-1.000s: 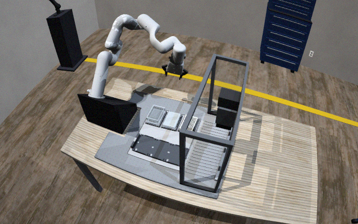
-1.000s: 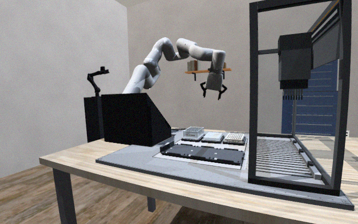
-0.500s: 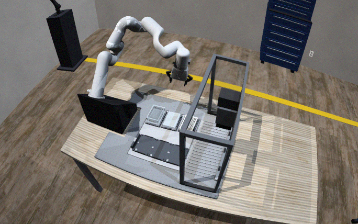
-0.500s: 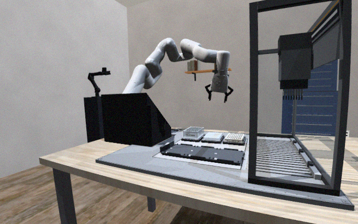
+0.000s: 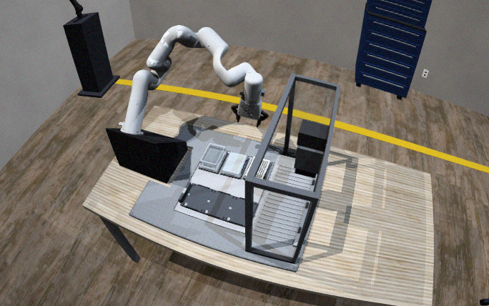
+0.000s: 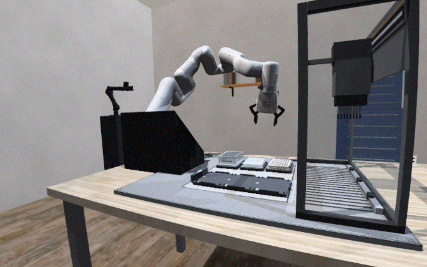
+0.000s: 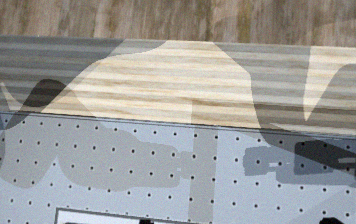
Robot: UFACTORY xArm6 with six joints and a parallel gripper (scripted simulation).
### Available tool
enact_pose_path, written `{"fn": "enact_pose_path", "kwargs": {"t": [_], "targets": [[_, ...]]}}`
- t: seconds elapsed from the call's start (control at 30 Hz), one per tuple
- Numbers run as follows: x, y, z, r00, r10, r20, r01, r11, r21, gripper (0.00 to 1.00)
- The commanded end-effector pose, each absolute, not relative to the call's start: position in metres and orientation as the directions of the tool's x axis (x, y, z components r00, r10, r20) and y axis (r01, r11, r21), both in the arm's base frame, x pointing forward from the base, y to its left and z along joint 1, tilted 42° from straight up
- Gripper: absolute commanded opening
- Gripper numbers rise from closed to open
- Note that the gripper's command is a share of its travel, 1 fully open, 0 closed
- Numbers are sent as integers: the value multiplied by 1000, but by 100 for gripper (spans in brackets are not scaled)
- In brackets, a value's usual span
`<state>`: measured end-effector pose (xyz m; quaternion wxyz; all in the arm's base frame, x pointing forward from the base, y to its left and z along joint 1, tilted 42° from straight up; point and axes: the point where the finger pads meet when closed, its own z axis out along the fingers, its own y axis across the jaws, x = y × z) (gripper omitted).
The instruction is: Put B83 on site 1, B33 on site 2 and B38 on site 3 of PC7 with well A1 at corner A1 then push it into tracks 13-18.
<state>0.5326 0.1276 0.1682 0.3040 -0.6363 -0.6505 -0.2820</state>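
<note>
My gripper (image 5: 249, 120) is open and empty; it hangs high above the far side of the table, behind the row of nests, and also shows in the side view (image 6: 266, 118). The deep-well block B83 (image 5: 212, 157) sits in the nest nearest the arm's base, the 384-well plate B33 (image 5: 234, 164) in the middle nest and the 96-well plate B38 (image 5: 263, 168) beside the frame. The dark carrier PC7 (image 5: 219, 205) lies on the pale apron (image 6: 239, 192) in front of the rails (image 5: 284, 211), with its sites empty. The wrist view shows the table's edge and the perforated grey base plate (image 7: 150, 170).
The instrument's tall dark frame (image 5: 288, 169) stands over the rails, with a black pipetting head (image 6: 351, 72) hanging inside it. A black angled box (image 5: 146, 153) holds the arm's base at the left. A blue cabinet (image 5: 391, 43) stands by the far wall.
</note>
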Motion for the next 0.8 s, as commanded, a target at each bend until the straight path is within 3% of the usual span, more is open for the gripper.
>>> {"fn": "enact_pose_path", "kwargs": {"t": [0.0, 0.77], "targets": [[546, 120, 157, 11, 674, 739, 1000, -1, -14, 100], [598, 82, 86, 66, 718, 693, 996, -86, -5, 100]]}}
